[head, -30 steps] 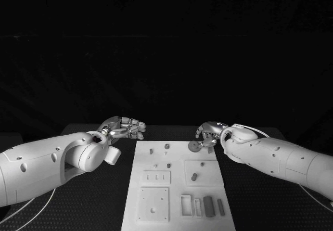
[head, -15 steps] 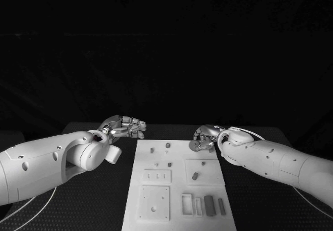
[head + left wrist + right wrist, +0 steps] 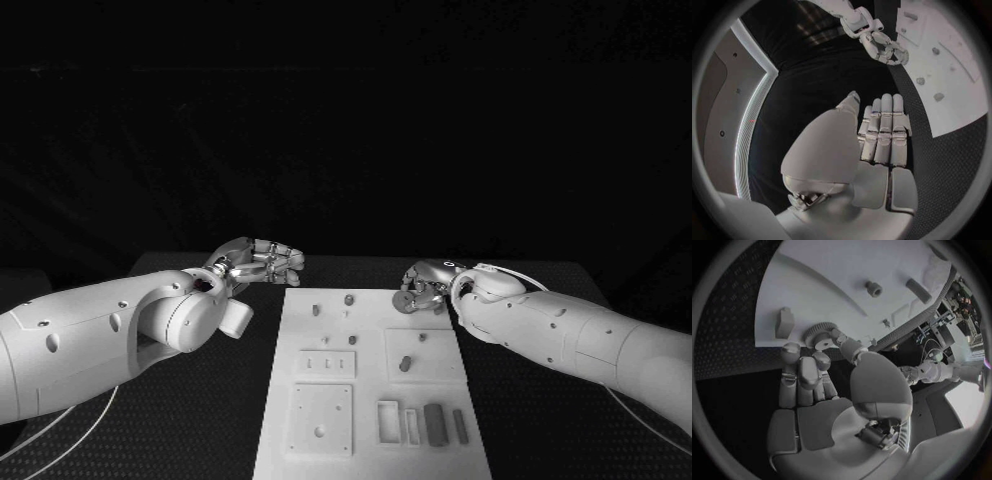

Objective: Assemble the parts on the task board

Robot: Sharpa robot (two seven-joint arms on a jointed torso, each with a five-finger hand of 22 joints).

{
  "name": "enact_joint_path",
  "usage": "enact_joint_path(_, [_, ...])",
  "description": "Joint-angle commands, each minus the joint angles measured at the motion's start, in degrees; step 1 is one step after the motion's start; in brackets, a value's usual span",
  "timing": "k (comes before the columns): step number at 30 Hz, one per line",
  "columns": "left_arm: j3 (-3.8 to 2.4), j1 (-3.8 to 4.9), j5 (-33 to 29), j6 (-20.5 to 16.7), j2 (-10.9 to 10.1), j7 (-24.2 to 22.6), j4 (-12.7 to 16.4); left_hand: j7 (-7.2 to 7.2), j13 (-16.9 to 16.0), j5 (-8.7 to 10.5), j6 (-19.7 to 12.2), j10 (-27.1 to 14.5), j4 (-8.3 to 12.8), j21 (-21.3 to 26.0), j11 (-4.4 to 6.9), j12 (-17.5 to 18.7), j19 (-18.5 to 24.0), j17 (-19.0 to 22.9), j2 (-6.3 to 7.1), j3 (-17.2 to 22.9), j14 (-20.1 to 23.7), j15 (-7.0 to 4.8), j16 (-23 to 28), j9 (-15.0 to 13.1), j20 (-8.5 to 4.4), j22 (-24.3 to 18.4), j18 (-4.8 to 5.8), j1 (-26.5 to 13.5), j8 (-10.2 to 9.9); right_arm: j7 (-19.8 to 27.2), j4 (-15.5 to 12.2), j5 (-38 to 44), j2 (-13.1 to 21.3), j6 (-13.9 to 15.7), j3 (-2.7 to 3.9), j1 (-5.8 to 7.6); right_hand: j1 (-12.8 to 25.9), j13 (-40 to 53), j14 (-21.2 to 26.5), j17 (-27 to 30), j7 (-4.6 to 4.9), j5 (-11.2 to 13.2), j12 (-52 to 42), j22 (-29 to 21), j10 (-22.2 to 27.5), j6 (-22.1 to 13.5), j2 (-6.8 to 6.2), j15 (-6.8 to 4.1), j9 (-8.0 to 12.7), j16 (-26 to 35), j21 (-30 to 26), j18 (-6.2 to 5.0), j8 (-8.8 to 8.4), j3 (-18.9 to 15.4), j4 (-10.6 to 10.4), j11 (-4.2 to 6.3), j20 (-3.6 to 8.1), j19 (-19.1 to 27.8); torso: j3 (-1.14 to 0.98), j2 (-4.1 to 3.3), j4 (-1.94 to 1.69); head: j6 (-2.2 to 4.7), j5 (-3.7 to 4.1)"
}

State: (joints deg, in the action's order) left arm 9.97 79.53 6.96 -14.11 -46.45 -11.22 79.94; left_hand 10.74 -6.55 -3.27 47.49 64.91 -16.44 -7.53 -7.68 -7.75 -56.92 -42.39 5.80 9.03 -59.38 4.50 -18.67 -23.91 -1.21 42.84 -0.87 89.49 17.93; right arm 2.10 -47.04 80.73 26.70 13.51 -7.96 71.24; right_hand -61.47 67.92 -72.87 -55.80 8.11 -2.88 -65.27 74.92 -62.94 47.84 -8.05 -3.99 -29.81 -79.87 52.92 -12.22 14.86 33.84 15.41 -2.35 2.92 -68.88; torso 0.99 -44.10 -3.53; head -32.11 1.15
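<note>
right hand (image 3: 423, 285): part open around a small toothed wheel (image 3: 819, 333), not yet gripping it, hovering just over the board's far right corner
left hand (image 3: 257, 263): holding nothing, fingers lying straight and side by side, sitting off the board's far left corner
board (image 3: 369, 440): lying mid-bench, carrying small pegs and blocks (image 3: 434, 425)
</note>
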Motion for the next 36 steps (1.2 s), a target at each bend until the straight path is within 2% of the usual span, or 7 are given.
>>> enact_joint_path(1, [-0.05, 0.1, 0.2, 0.7, 0.0, -0.5, 0.1, 0.21, 0.0, -0.05, 0.0, 0.5, -0.1, 0.3, 0.07, 0.3, -0.3, -0.1, -0.24, -0.3, -0.4, 0.04, 0.3, 0.1, 0.03, 0.1, -0.89, 0.2, -0.3, 0.3, 0.3, 0.3, -0.1, -2.4, -0.26, -0.5, 0.0, -0.1, 0.1, 0.1, 0.42, 0.2, -0.3, 1.2, 0.0, 0.9, 0.62, -0.26, 0.0, -0.4, 0.3, -2.78, 0.23, 0.1, 0.3, 0.34, 0.73, -0.3, -0.07, 0.03, 0.05, -0.15, -0.04])
enact_joint_path(9, [-0.05, 0.1, 0.2, 0.8, 0.0, -0.3, 0.1, 0.21, 0.0, -0.05, 0.0, 0.5, -0.1, 0.3, 0.07, 0.3, -0.3, -0.1, -0.27, -0.3, -0.4, 0.04, 0.4, 0.1, 0.03, 0.1, -0.89, 0.1, -0.3, -0.2, 0.4, 1.8, 0.3, -3.9, -0.37, -0.53, -0.8, -0.2, 0.2, 0.1, 0.26, 0.2, -0.3, 1.2, 0.1, 1.3, 2.25, -0.41, -0.2, -0.4, 0.4, -2.78, 0.42, 0.5, 1.2, 0.5, 0.8, -0.1, -0.08, 0.02, 0.07, -0.37, -0.06])
enact_joint_path(13, [-0.04, 0.1, 0.2, 1.0, 0.0, -0.2, 0.1, 0.21, 0.0, -0.05, 0.0, 0.5, -0.1, 0.3, 0.07, 0.3, -0.3, -0.1, -0.28, -0.4, -0.4, 0.04, 0.4, 0.1, 0.03, 0.1, -0.89, 0.1, -0.3, -0.3, 0.3, 2.7, 0.4, -4.3, -0.53, -0.59, -0.8, -0.2, 0.2, 0.1, 0.26, 0.2, -0.3, 1.2, 0.1, 1.3, 2.25, -0.41, -0.2, -0.4, 0.4, -2.78, 0.42, 0.5, 1.2, 0.5, 0.8, -0.1, -0.08, 0.06, 0.12, -0.47, -0.08])
enact_joint_path(22, [-0.04, 0.1, 0.2, 1.1, 0.1, -0.2, 0.0, 0.21, 0.0, -0.05, 0.0, 0.5, -0.1, 0.4, 0.07, 0.4, -0.3, -0.2, -0.32, -0.5, -0.4, 0.04, 0.5, 0.1, 0.03, 0.1, -0.89, 0.2, -0.3, -0.1, 0.4, 5.9, 0.0, -2.5, -1.1, -1.28, -0.8, -0.2, 0.2, 0.1, 0.26, 0.2, -0.3, 1.2, 0.1, 1.3, 2.25, -0.41, -0.2, -0.4, 0.4, -2.78, 0.42, 0.5, 1.2, 0.5, 0.8, -0.1, -0.08, 0.0, 0.07, -0.58, 0.09])
enact_joint_path(30, [-0.04, 0.1, 0.2, 1.1, 0.1, -0.2, 0.0, 0.21, 0.0, -0.05, 0.0, 0.5, -0.1, 0.4, 0.07, 0.4, -0.3, -0.2, -0.32, -0.5, -0.4, 0.04, 0.5, 0.1, 0.03, 0.1, -0.89, 0.2, -0.3, -0.4, 0.4, 6.9, -0.4, -1.2, -1.28, -2.1, -0.8, -0.2, 0.2, 0.1, 0.26, 0.2, -0.3, 1.2, 0.1, 1.3, 2.25, -0.41, -0.2, -0.4, 0.4, -2.78, 0.42, 0.5, 1.2, 0.5, 0.8, -0.1, -0.09, 0.01, 0.01, -0.8, 0.09])
enact_joint_path(35, [-0.04, 0.1, 0.2, 1.1, 0.0, -0.2, 0.0, 0.21, 0.0, -0.05, 0.0, 0.5, -0.1, 0.4, 0.07, 0.4, -0.3, -0.2, -0.32, -0.5, -0.4, 0.04, 0.5, 0.1, 0.03, 0.1, -0.89, 0.2, -0.3, -0.7, 0.5, 7.6, -0.5, -1.4, -1.39, -2.42, -0.8, -0.2, 0.2, 0.1, 0.26, 0.2, -0.3, 1.2, 0.1, 1.3, 2.25, -0.41, -0.2, -0.4, 0.4, -2.78, 0.42, 0.5, 1.2, 0.5, 0.8, -0.1, -0.03, 0.0, 0.0, -0.99, 0.1])
enact_joint_path(36, [-0.04, 0.1, 0.2, 1.1, 0.0, -0.2, 0.0, 0.21, 0.0, -0.05, 0.0, 0.5, -0.1, 0.4, 0.07, 0.4, -0.3, -0.2, -0.32, -0.5, -0.4, 0.04, 0.5, 0.1, 0.03, 0.1, -0.89, 0.2, -0.3, -0.7, 0.5, 7.7, -0.5, -1.5, -1.43, -2.45, -1.1, -0.2, -0.4, -0.8, -0.33, 0.2, -0.5, 1.3, -0.3, 3.4, 0.69, -0.66, -0.7, -0.8, 0.7, -2.78, 1.65, 0.0, 1.3, 0.71, 0.89, -0.2, -0.03, -0.01, 0.0, -1.02, 0.1])
